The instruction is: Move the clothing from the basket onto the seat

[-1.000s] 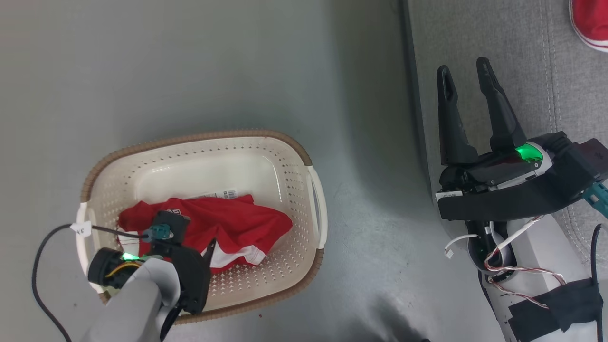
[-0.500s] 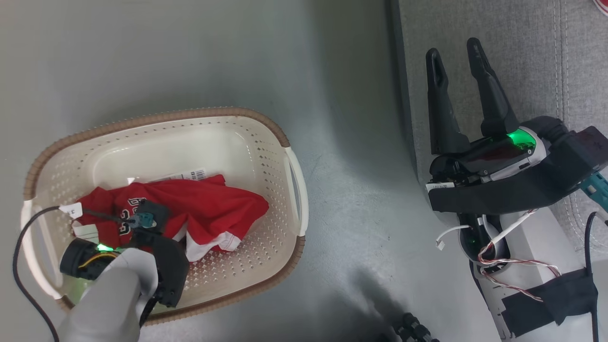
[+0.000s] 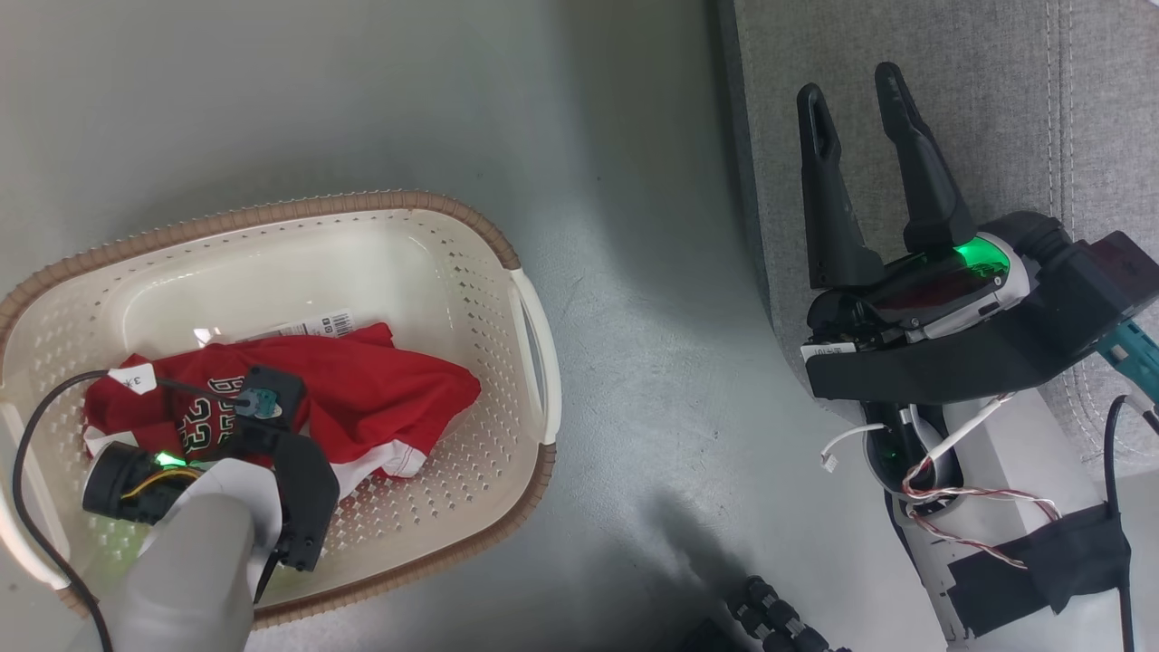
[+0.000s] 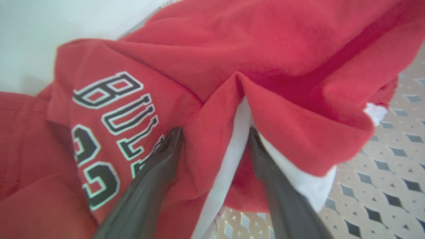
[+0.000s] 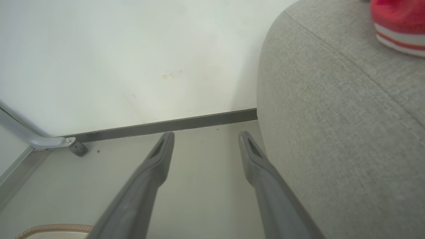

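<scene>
Grey floor (image 3: 362, 91), basket (image 3: 380, 197) with red clothing (image 3: 389, 389)

Grey floor (image 5: 199, 186) meets a pale wall (image 5: 132, 49) at a dark baseboard (image 5: 166, 125).

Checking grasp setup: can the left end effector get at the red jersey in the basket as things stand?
Probably yes: the left end effector is open, low in the basket, fingers astride a fold of the red jersey, nothing in between.
</scene>
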